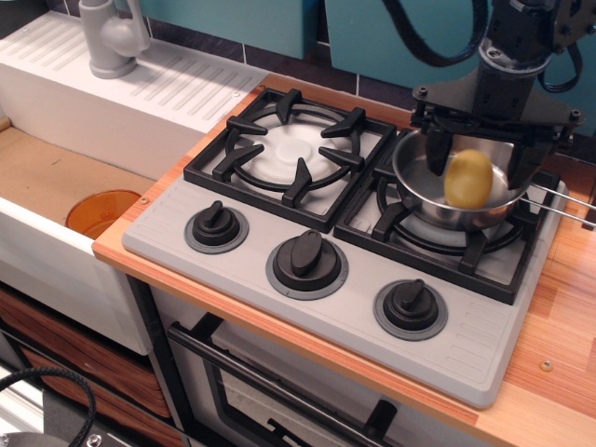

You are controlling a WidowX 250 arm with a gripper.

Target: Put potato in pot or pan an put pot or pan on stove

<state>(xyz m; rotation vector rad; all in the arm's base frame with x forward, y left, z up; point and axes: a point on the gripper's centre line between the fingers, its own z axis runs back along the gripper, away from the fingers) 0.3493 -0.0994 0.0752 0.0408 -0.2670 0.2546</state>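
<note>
The shiny steel pot (416, 189) sits on the right burner grate of the grey stove (358, 312), its wire handle pointing right. The yellow potato (468, 179) is inside the pot's rim, near the front wall, and nothing grips it. My gripper (479, 166) hangs right above the pot, open, with one black finger on each side of the potato and a gap to each. Whether the potato rests on the pot's bottom or is still in the air I cannot tell.
The left burner grate (292, 154) carries nothing. Three dark knobs (306, 260) line the stove's front. A white sink with a grey faucet (111, 37) and an orange disc (102, 212) lies to the left. Wooden counter (562, 317) runs along the right.
</note>
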